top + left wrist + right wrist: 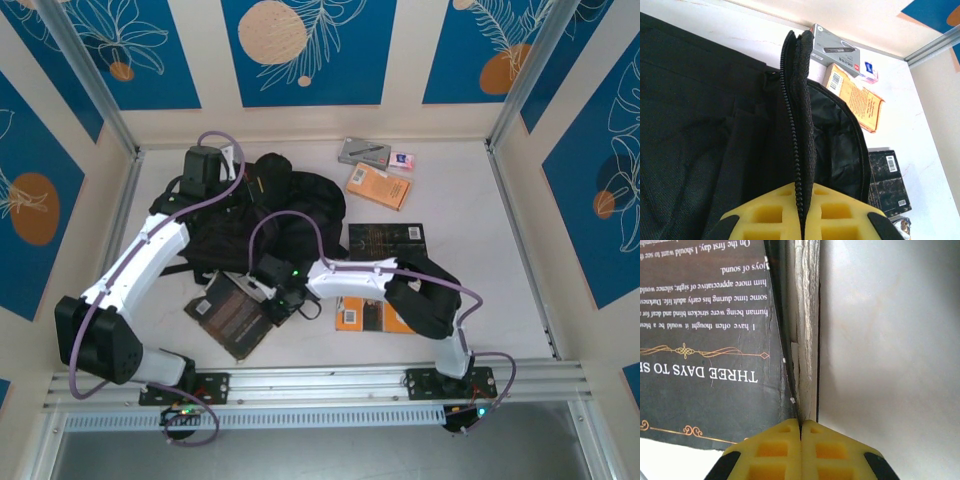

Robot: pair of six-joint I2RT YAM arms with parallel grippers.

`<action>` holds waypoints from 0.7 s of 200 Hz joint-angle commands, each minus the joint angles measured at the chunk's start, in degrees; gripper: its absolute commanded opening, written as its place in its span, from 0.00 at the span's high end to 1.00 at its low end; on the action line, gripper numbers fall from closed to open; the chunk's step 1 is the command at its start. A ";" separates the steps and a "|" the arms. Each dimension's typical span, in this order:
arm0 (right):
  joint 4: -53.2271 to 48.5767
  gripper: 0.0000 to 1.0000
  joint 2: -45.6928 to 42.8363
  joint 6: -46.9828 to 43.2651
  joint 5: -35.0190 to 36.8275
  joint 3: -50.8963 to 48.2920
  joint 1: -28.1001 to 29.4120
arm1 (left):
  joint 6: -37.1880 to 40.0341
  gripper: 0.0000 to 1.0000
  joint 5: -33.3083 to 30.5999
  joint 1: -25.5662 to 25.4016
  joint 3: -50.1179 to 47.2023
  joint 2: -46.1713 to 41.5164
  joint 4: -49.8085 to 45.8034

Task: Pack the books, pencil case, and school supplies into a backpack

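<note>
- The brown book lies on the table, just beside the near side of the backpack. The right claw is at the right edge of this book.
- The right claw is closed fully on that edge. In the wrist view its two yellow pads meet, and only the thin edge of the dark cover is pinched between them.
- The right arm rises from its base to a bent elbow, to the right of the backpack and nearer than it. From there it reaches left, low over the table, to the book.
- The left claw is closed on the zip edge of the backpack. The flap stands up from between its pads.
- The left arm stretches from its base along the left side of the backpack, with the wrist over its far left part.
- Beyond the far right corner of the backpack lie the pencil case and, just beside it, the eraser. An orange book lies a little nearer than these.
- The black book lies just to the right of the backpack.
- A second orange book lies to the right of the backpack and nearer than it, partly under the right arm.
</note>
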 commanded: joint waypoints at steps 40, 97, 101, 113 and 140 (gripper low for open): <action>-3.65 1.00 -11.39 9.16 -1.77 -14.69 -5.89 | -0.41 1.00 1.94 1.09 -0.31 1.15 0.60; 4.98 1.00 -22.40 14.66 -14.25 -26.46 -10.75 | -1.12 0.97 8.44 1.03 1.15 5.54 0.77; 5.80 1.00 -22.64 14.71 -15.65 -26.92 -11.10 | -1.19 0.94 9.63 0.96 1.58 6.34 0.82; 6.99 1.00 -22.86 14.52 -18.34 -27.22 -11.62 | -1.84 0.83 12.59 0.67 2.81 8.58 0.73; 8.46 1.00 -21.62 14.83 -21.75 -26.90 -12.49 | -2.87 0.61 15.00 -0.54 4.42 9.87 -0.41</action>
